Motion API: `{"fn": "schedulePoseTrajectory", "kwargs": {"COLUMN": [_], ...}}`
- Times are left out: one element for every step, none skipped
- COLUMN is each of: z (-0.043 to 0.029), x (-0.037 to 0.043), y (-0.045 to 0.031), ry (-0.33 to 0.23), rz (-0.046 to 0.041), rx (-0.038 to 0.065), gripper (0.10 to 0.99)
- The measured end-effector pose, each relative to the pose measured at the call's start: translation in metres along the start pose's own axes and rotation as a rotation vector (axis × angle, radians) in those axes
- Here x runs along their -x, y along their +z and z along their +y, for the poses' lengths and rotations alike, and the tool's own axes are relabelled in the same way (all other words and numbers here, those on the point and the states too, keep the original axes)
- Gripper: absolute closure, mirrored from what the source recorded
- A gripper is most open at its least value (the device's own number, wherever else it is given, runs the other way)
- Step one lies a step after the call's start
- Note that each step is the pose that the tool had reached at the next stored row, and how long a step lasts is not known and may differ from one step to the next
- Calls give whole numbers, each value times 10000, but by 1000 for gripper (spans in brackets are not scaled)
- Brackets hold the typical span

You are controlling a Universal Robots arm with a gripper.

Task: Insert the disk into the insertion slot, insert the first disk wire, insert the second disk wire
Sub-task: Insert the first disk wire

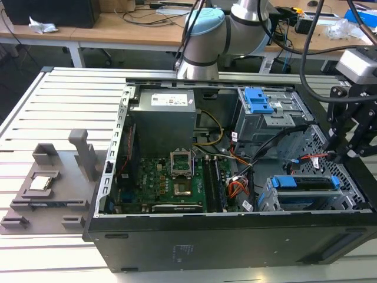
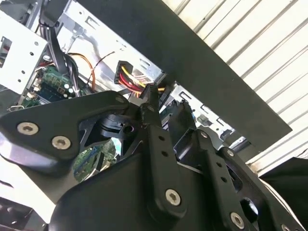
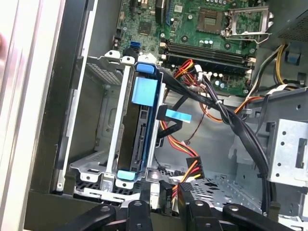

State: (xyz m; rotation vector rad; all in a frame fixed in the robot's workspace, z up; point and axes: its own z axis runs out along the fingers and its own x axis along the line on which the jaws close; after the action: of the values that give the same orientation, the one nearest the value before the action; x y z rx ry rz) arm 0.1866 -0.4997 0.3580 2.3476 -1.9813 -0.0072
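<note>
Disk (image 3: 144, 91) seated in insertion slot (image 3: 108, 144), rear edge left exposed for wiring. We judge claw (image 2: 165, 98) part open around wire connector (image 3: 167, 192), near slot so plug faces disk.

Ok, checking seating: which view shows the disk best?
The first wrist view: the disk sits in the insertion slot, blue carrier and connector edge facing the camera. The exterior view gives its blue-framed upper edge, side-on. The second wrist view faces a plug with red and yellow wires.
</note>
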Motion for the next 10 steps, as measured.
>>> {"fn": "schedulePoseTrajectory", "kwargs": {"z": [-10,-12,-12,-13,-13,-13,-13,-12,-13,-13], "x": [8,10,10,9,9,9,9,9,10,9], "y": [14,19,20,20,21,21,21,19,20,21], "ry": [-15,-24,-25,-27,-26,-25,-24,-22,-22,-22], "rz": [13,15,28,46,59,82,101,121,133,149], "rx": [2,3,5,8,11,15,18,22,23,26], "gripper": [725,725,725,725,725,725,741,808,918,918]}}
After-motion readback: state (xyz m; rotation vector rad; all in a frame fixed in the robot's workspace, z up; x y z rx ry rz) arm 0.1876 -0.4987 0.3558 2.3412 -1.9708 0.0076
